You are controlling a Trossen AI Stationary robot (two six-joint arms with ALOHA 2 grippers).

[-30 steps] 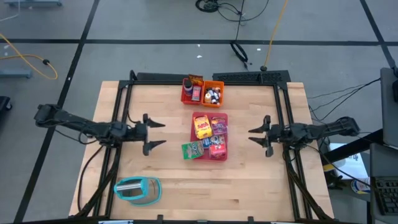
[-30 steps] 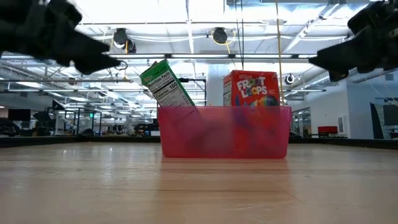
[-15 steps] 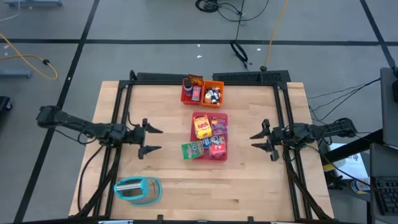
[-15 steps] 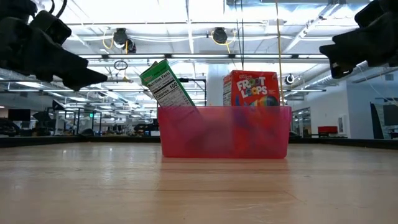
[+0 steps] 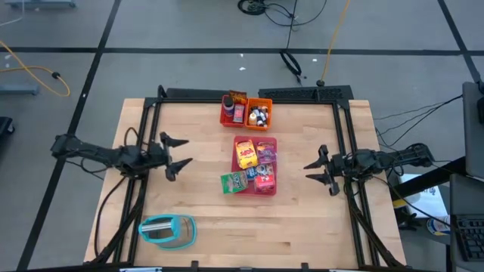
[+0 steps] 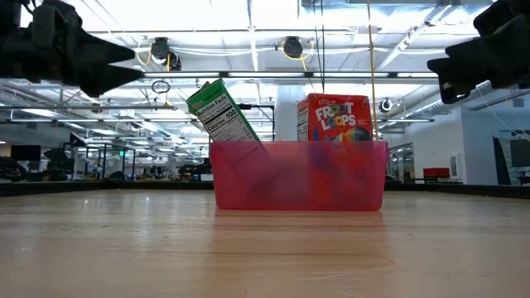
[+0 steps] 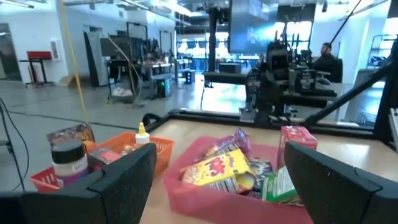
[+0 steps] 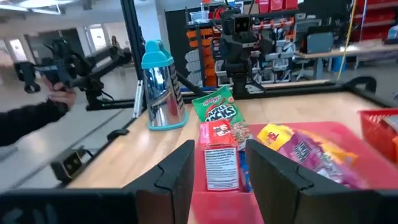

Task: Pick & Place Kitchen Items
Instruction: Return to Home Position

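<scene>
We judge the task nearly finished: kitchen items (image 5: 246, 156) fill the pink tray (image 5: 234, 149) and far bins (image 5: 270, 106); left claw (image 5: 180, 153) hovers open and right claw (image 5: 316, 174) part shut, both empty.

Big open robotics lab here: strip-lit bare ceiling (image 6: 248, 21), cables (image 5: 291, 62) trailing over the grey tiled floor (image 5: 189, 68), black-framed wooden desk (image 5: 302, 219), more arm rigs (image 7: 277, 68) on benches behind.

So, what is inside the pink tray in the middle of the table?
Inside the pink tray: a yellow packet, a tilted green cereal box sticking out past one edge, an upright red Froot Loops box and a purple packet. Anything lying under them is covered.
</scene>
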